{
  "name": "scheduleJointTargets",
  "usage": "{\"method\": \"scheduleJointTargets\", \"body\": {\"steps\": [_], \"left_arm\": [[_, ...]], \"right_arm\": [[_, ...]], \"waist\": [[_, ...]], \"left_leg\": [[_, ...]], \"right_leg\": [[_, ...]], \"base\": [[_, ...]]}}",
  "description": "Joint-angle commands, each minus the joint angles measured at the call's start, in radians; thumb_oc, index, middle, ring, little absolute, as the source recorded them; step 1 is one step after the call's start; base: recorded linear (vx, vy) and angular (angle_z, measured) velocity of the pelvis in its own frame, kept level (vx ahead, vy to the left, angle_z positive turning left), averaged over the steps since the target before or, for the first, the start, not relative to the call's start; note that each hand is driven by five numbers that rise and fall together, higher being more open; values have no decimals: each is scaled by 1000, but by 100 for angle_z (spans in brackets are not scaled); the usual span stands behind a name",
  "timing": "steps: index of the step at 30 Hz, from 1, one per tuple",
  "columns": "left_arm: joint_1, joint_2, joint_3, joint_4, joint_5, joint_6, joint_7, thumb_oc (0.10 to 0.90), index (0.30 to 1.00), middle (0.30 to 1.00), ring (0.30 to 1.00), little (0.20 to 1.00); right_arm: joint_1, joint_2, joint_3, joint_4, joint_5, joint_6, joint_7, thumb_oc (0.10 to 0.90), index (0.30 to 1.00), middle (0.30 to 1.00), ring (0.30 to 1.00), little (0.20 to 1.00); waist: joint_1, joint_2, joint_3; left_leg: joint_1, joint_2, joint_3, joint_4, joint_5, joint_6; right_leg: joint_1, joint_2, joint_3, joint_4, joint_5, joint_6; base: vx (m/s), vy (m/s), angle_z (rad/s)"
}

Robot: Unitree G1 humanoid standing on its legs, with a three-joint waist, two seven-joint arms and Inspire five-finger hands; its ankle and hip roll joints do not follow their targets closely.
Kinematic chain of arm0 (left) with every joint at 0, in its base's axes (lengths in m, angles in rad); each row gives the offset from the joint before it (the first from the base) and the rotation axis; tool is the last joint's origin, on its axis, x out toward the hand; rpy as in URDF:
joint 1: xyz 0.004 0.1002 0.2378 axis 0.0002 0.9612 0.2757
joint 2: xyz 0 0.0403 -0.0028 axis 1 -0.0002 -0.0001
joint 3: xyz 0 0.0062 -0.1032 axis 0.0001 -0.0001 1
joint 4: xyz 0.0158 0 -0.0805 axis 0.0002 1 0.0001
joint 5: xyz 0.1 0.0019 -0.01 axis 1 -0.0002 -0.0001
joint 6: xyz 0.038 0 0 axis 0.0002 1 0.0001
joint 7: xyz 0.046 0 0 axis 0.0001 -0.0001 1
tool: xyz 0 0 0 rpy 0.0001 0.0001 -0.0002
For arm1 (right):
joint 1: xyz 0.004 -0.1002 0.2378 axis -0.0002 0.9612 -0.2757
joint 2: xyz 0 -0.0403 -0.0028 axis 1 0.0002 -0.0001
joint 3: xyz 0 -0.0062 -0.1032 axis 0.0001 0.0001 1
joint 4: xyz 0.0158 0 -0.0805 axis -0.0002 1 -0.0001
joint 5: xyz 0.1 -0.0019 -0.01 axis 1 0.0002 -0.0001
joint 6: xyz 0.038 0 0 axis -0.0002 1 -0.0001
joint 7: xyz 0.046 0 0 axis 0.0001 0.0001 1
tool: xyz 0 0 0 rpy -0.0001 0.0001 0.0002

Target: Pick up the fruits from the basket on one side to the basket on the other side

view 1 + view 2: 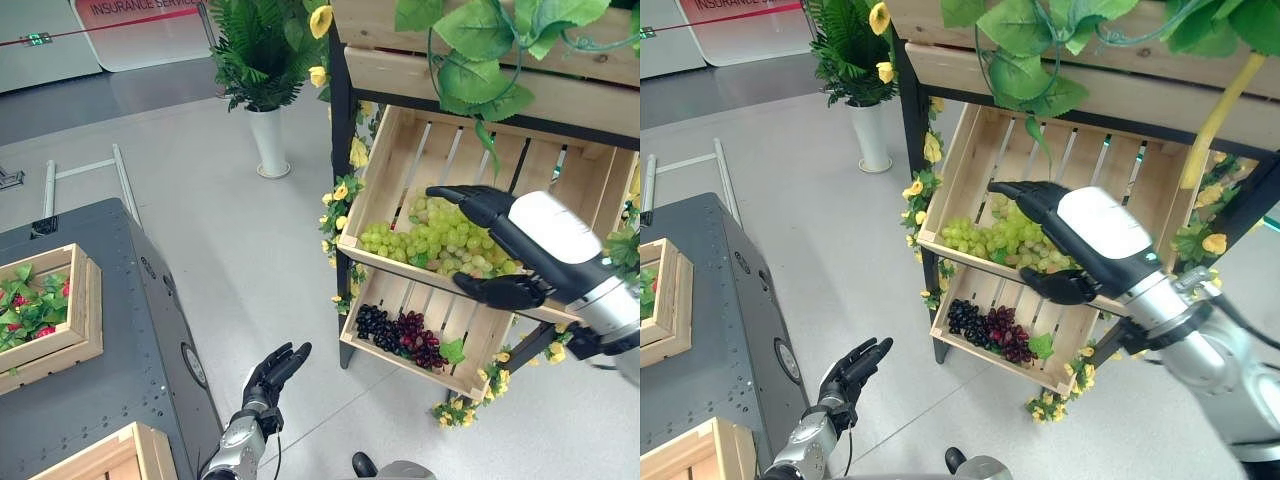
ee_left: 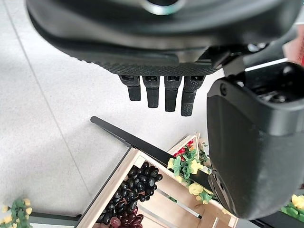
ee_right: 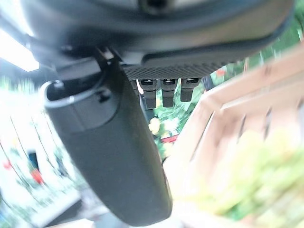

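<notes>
My right robot hand (image 1: 520, 245) hangs spread over the green grapes (image 1: 435, 240) in the upper crate (image 1: 400, 150).

Its fingers are straight and apart, the thumb held out near the crate's front rim, and it holds nothing. The green grapes lie heaped toward the front of that tilted crate on the shelf rack. In the lower crate (image 1: 470, 330) lie the dark grapes (image 1: 400, 335), black ones beside red ones, with a green leaf just beside them. My left robot hand (image 1: 272, 375) is high over the floor, fingers relaxed and empty, near the edge of the grey surface (image 1: 110, 340). On that surface stands a basket (image 1: 75, 300) with leaves and red berries. A potted plant (image 1: 262, 60) stands on the floor behind.
</notes>
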Motion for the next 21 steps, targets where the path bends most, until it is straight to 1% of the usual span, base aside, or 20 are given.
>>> {"method": "scheduleJointTargets", "body": {"steps": [1,4,5,6,7,8,9,10,11,12,13,15,18,19,21], "left_arm": [[-49,16,31,22,-59,-101,11,800,900,900,900,900],[-32,-12,32,106,2,-85,60,800,900,900,900,900],[-30,-16,32,118,6,-89,63,800,900,900,900,900],[-27,-24,32,147,21,-89,75,800,900,900,900,900],[-26,-26,33,154,26,-93,73,800,900,900,900,900],[-18,-29,31,183,48,-103,75,800,900,900,900,900],[-17,-29,32,188,53,-106,75,800,900,900,900,900],[-15,-30,30,193,64,-109,78,800,900,900,900,900],[-6,-31,25,201,91,-114,94,800,900,900,900,900],[-6,-31,25,201,91,-114,94,800,900,900,900,900],[1,-28,25,206,107,-111,99,800,900,900,900,900],[5,-25,24,208,121,-103,105,800,900,900,900,900],[13,-24,17,214,144,-87,120,800,900,900,900,900],[15,-25,14,217,150,-73,124,800,900,900,900,900],[17,-28,9,222,155,-60,122,800,900,900,900,900]], "right_arm": [[-111,52,-23,53,-11,-35,-64,800,900,900,900,900],[-133,122,88,88,-129,-73,-113,800,900,900,900,900],[-138,127,104,91,-141,-73,-119,800,900,900,900,900],[-148,138,144,106,-163,-96,-128,800,900,900,900,900],[-153,140,156,111,-169,-94,-134,800,900,900,900,900],[-164,152,194,126,-175,-100,-138,800,900,900,900,900],[-170,155,206,132,-174,-101,-141,800,900,900,900,900],[-173,158,215,139,-165,-103,-138,800,900,900,900,900],[-182,171,253,158,-141,-102,-130,800,900,900,900,900],[-183,171,253,159,-142,-102,-130,800,900,900,900,900],[-188,185,286,186,-114,-101,-127,800,900,900,900,900],[-198,202,322,209,-102,-89,-130,800,900,900,900,900],[-218,246,386,260,-35,-70,-116,800,900,900,900,900],[-232,275,422,303,-12,-60,-108,800,900,900,900,900],[-250,310,470,366,-16,-57,-115,800,900,900,900,900]], "waist": [[64,-6,-22],[91,-11,-19],[94,-12,-19],[105,-15,-19],[106,-16,-18],[118,-18,-18],[123,-27,-18],[127,-28,-19],[141,-29,-18],[141,-29,-18],[155,-31,-18],[168,-32,-16],[192,-32,-14],[202,-33,-15],[215,-31,-13]], "left_leg": [[11,-32,-67,10,-107,35],[5,-31,-88,10,-102,34],[4,-31,-91,10,-102,34],[1,-31,-96,10,-102,34],[0,-31,-99,10,-102,34],[-1,-32,-109,10,-101,34],[-12,-32,-98,10,-81,31],[-14,-32,-100,10,-80,30],[-15,-32,-113,10,-79,29],[-15,-32,-113,10,-79,29],[-19,-33,-125,10,-77,28],[-21,-33,-137,10,-75,27],[-25,-36,-157,10,-71,24],[-28,-37,-163,10,-68,22],[-29,-38,-173,10,-66,21]], "right_leg": [[35,42,-46,4,-35,-1],[38,37,-71,2,-35,-3],[38,36,-73,2,-36,-3],[38,34,-83,2,-38,-3],[39,34,-85,2,-39,-3],[41,32,-95,2,-41,-4],[31,32,-93,2,-24,-10],[31,32,-95,2,-24,-10],[35,27,-110,2,-27,-11],[35,27,-111,2,-27,-11],[36,24,-124,2,-29,-12],[39,21,-139,2,-32,-13],[45,15,-167,2,-39,-17],[45,12,-176,2,-40,-19],[49,10,-190,2,-42,-22]], "base": [[-5,-39,3],[-12,-67,2],[-13,-73,8],[-9,-49,10],[-3,-73,22],[-59,-101,20],[-58,-109,17],[-57,-114,7],[6,-55,5],[7,-77,15],[3,-61,24],[2,-65,21],[-2,-67,20],[7,-59,15],[4,-52,10]]}}
